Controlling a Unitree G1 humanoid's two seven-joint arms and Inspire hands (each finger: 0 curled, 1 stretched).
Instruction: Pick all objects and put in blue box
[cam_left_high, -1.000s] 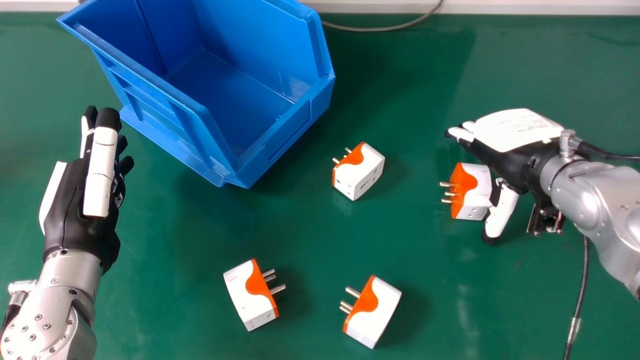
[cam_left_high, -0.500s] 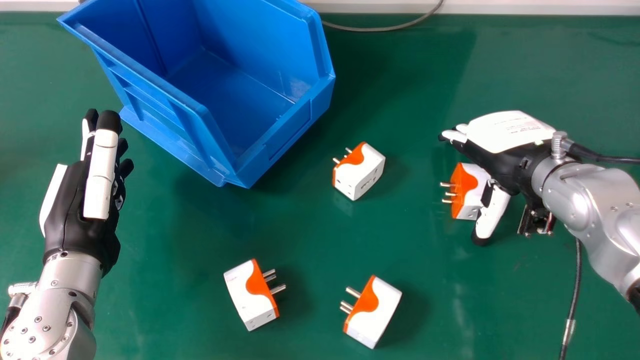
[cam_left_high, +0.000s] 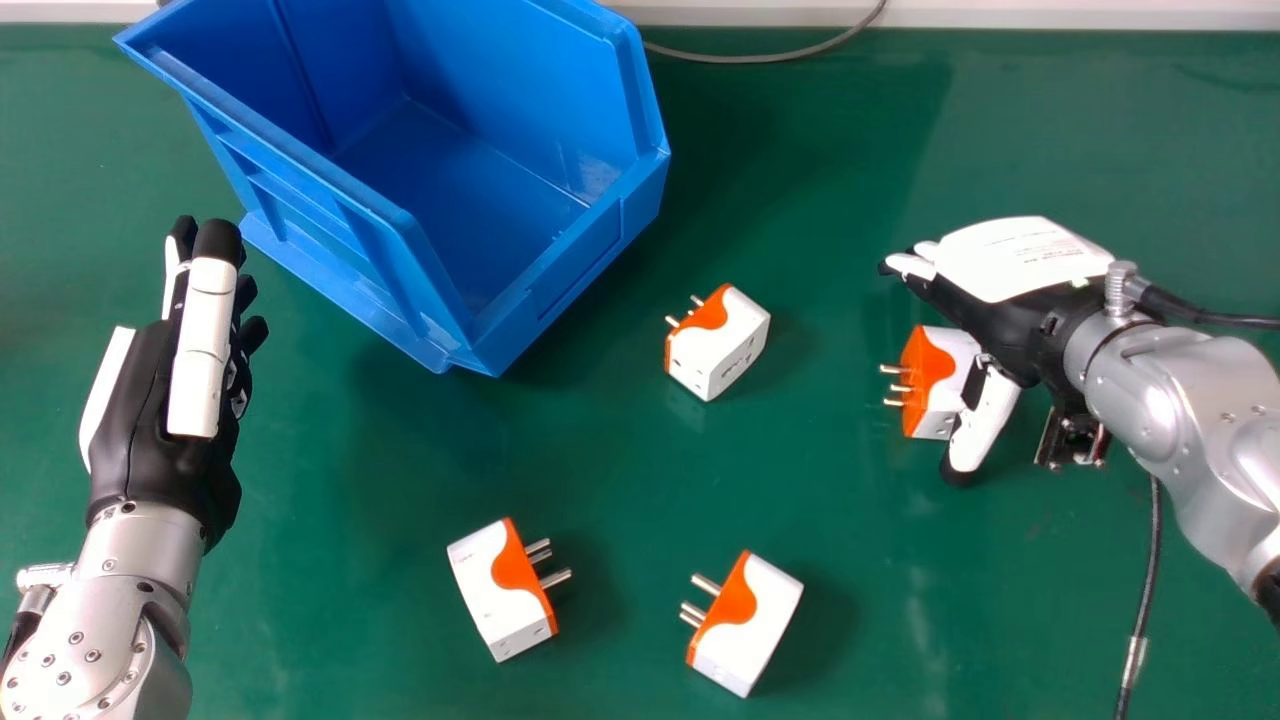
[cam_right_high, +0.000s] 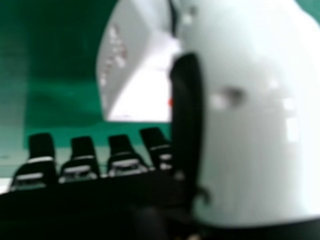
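Your green table carried one open blue plastic box and four white-and-orange plug adapters: one near the box, a second adapter and third adapter at the near side, and a fourth adapter partly screened by your right hand's thumb. The right hand view showed its fingers straight, slightly apart; the head view showed metal prongs. Your left hand, fingers extended, was left of the box.

Box rear L on tbl, plugs R/front, one prob. touching R hand.
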